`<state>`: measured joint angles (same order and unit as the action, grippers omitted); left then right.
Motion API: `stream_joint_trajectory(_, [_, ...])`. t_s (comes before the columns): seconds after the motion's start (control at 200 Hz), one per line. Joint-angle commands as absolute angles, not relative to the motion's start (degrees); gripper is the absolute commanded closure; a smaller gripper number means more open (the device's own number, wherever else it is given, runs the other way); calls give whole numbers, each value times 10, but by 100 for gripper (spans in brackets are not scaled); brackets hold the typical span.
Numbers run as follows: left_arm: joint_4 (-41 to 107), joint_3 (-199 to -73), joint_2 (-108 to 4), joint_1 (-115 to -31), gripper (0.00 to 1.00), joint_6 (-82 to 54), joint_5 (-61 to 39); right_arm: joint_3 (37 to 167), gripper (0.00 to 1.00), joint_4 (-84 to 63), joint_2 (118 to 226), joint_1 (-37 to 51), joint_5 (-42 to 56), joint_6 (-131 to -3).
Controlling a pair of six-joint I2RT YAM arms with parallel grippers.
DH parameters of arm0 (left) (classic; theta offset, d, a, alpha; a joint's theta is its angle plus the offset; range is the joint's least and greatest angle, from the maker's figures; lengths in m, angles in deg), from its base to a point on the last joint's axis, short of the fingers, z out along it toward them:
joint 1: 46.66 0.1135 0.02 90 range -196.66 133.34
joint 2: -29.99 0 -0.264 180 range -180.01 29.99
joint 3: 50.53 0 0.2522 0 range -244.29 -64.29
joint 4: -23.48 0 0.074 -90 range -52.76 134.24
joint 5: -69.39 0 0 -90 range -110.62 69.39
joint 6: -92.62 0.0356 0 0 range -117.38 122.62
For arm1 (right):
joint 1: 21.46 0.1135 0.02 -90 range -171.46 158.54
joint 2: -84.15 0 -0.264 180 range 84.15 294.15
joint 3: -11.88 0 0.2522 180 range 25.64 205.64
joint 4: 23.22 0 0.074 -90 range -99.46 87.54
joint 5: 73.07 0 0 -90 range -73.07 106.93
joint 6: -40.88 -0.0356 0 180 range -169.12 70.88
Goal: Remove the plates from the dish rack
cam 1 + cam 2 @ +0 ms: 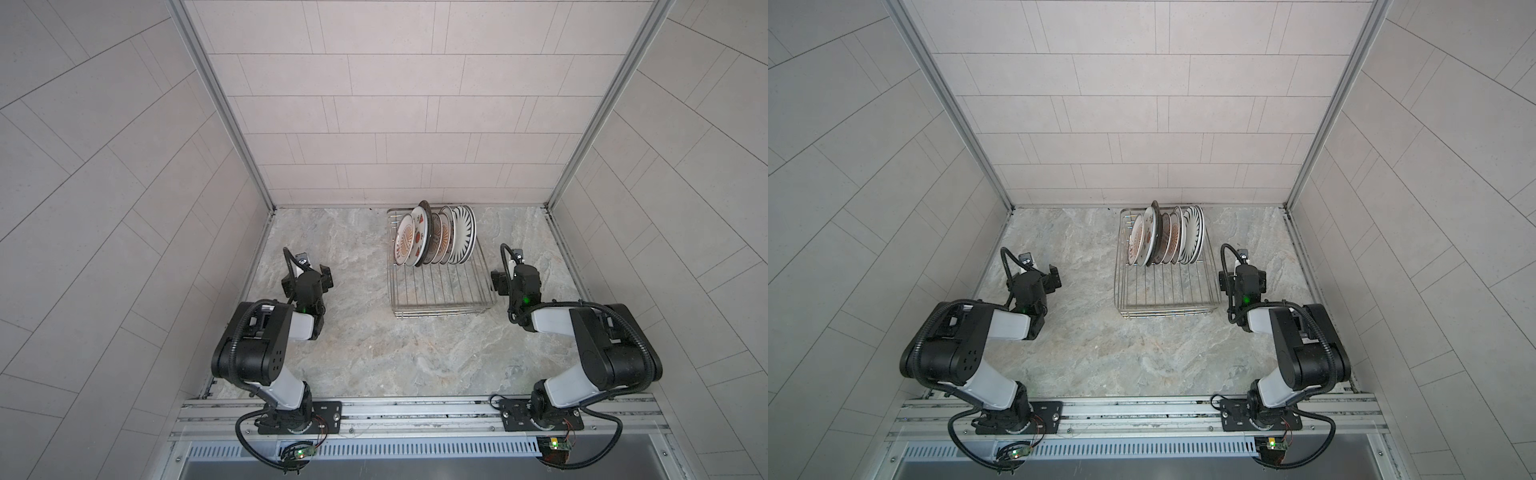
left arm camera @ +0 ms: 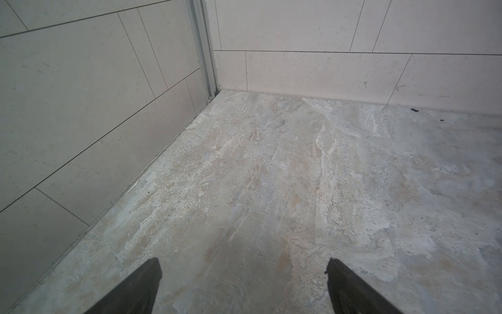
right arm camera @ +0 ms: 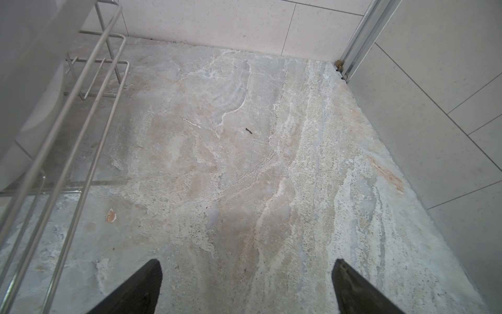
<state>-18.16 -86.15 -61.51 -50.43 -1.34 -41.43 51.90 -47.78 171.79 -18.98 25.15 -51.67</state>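
The silver wire dish rack (image 1: pixel 440 291) (image 1: pixel 1163 291) stands at the back of the marble counter, right of centre. Several plates (image 1: pixel 432 239) (image 1: pixel 1167 239) stand on edge in its far half, the black-striped plate (image 1: pixel 463 235) at the right end. My left gripper (image 1: pixel 306 279) (image 1: pixel 1034 282) hovers over bare counter well left of the rack, open and empty (image 2: pixel 244 267). My right gripper (image 1: pixel 517 282) (image 1: pixel 1241 280) is just right of the rack, open and empty (image 3: pixel 245 269). In the right wrist view the rack's side wires (image 3: pixel 89 114) and a white plate (image 3: pixel 24 81) show.
Tiled walls close in the counter on the left (image 1: pixel 124 208), back (image 1: pixel 407 124) and right (image 1: pixel 665 208). A metal rail (image 1: pixel 415 409) with both arm bases runs along the front edge. The rack's near half holds no plates.
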Motion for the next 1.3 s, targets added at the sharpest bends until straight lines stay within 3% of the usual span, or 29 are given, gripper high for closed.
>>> stream_joint_trajectory(0.0, [-181, -860, -611, -506, 0, -4, -418, 517, 0, -484, 1705, -190, 262, -517])
stream_joint_trajectory(0.445, [-223, -836, -601, -514, 0, 9, -411, 526, 0, -445, 1672, -184, 278, -518])
stream_joint_trajectory(0.741, [-118, -823, -442, -537, 0, 32, -413, 516, 0, -360, 1535, -182, 269, -526])
stream_joint_trajectory(0.851, [-64, -827, -343, -542, 0, -37, -403, 532, 0, -290, 1453, -182, 246, -553])
stream_joint_trajectory(0.946, [-37, -822, -262, -541, 0, -166, -396, 567, 0, -179, 1385, -184, 271, -670])
stream_joint_trajectory(1.141, [30, -828, -157, -542, 0, -296, -231, 660, 0, 47, 1303, -185, 219, -837])
stream_joint_trajectory(1.241, [-42, -791, -149, -541, 0, -336, -191, 645, 0, 8, 1276, -185, 89, -812])
stream_joint_trajectory(1.296, [-78, -774, -151, -541, 0, -357, -190, 634, 0, -8, 1266, -185, 67, -838])
